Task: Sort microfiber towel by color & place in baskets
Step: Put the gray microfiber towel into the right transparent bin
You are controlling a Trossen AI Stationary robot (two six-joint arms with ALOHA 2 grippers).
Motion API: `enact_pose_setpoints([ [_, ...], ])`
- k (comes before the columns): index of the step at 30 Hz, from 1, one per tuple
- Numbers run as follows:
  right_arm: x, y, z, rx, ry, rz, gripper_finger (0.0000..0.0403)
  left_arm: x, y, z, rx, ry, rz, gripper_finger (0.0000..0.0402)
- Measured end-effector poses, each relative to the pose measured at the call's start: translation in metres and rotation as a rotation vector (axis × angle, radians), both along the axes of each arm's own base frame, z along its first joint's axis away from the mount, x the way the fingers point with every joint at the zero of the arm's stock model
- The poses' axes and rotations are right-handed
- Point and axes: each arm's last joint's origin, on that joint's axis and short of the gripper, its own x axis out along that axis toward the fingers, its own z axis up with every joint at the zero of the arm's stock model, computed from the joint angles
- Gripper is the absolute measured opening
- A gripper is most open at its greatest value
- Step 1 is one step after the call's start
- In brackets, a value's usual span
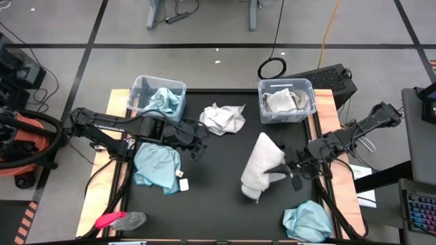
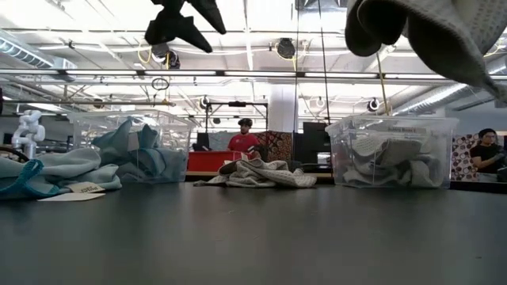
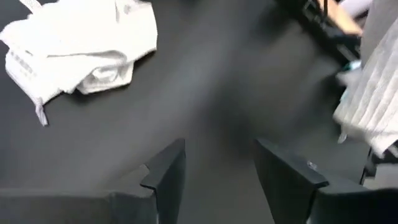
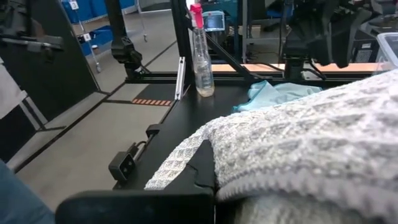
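In the high view the right gripper (image 1: 294, 171), right of centre, has its fingers clamped on a pale grey-white towel (image 1: 261, 165) lifted off the desk (image 1: 218, 197). The left gripper (image 1: 198, 144), left of centre, hangs with fingers spread apart and empty. The upper-left basket (image 1: 140, 88) holds teal cloth; the upper-right basket (image 1: 306, 88) holds grey. A crumpled grey towel (image 1: 223, 118) lies between them, a teal towel (image 1: 157, 167) lower left, another teal towel (image 1: 308, 220) lower right.

Grey floor (image 1: 204, 27) with dark tape lines, bright ceiling lights (image 2: 261, 16), and a spray bottle (image 4: 202, 56) on the desk.
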Motion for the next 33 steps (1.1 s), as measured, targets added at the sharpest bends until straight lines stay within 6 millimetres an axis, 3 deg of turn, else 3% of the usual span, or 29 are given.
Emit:
enact_pose_setpoints([
  [12, 0.002, 0.000, 0.010, 0.017, -0.107, -0.040, 0.0000, -0.011, 0.001, -0.010, 0.056, 0.164, -0.086, 0.0193],
  [24, 0.004, -0.006, 0.018, -0.001, -0.192, -0.205, 0.0000, -0.021, -0.010, -0.045, 0.022, 0.293, -0.192, 0.0193],
  [33, 0.008, -0.017, 0.025, 0.017, -0.250, -0.327, 0.0000, -0.018, -0.013, -0.044, 0.067, 0.261, -0.240, 0.0193],
])
